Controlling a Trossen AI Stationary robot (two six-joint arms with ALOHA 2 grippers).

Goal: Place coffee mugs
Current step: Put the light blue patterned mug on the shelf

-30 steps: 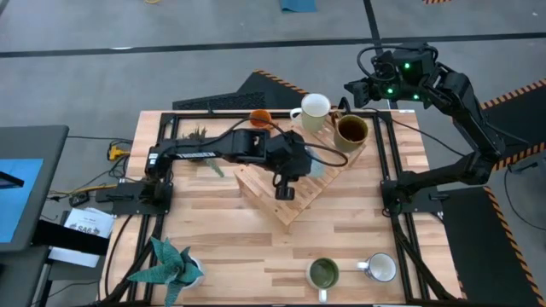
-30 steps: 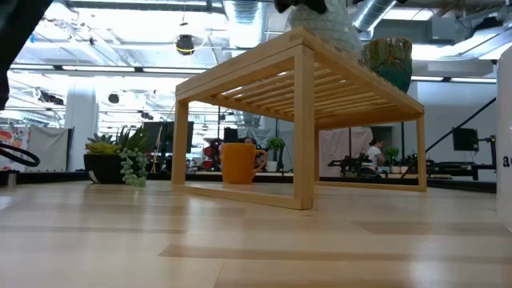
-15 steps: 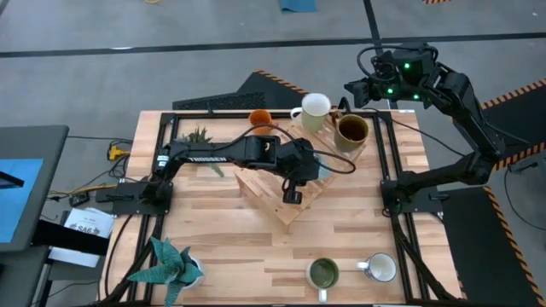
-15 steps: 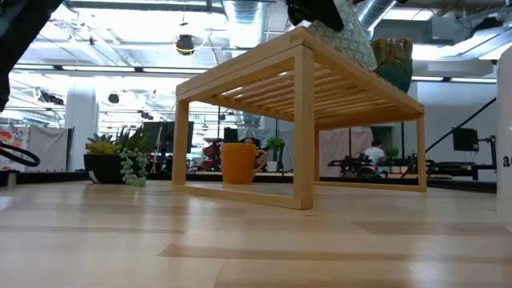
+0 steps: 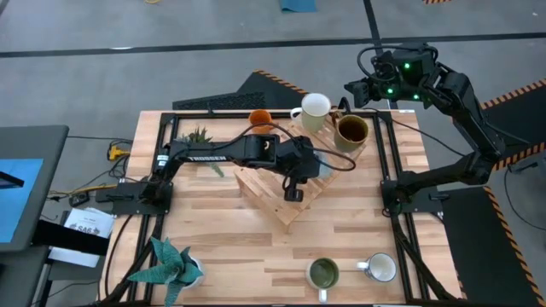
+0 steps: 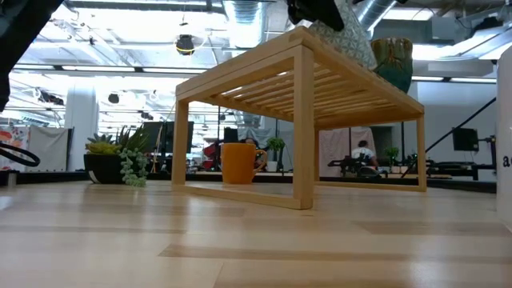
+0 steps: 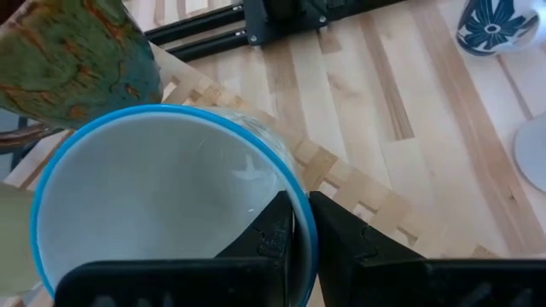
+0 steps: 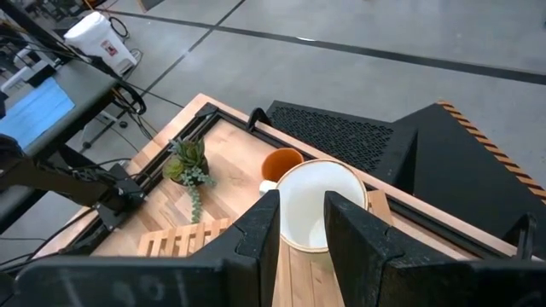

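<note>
Wooden table (image 5: 213,247), near edge: green-lined mug (image 5: 323,274) beside white mug (image 5: 380,268). Mid-table, slatted wooden rack (image 5: 281,205); my left gripper (image 5: 293,194) over it, fingers (image 7: 277,234) pinched on rim of blue-rimmed mug (image 7: 162,200) resting on rack top. Farther along rack: brown mug (image 5: 351,129), cream mug (image 5: 315,109). Orange mug (image 5: 260,118) on table behind. Right gripper (image 8: 299,226) raised over far right corner, fingers slightly apart, holding nothing.
</note>
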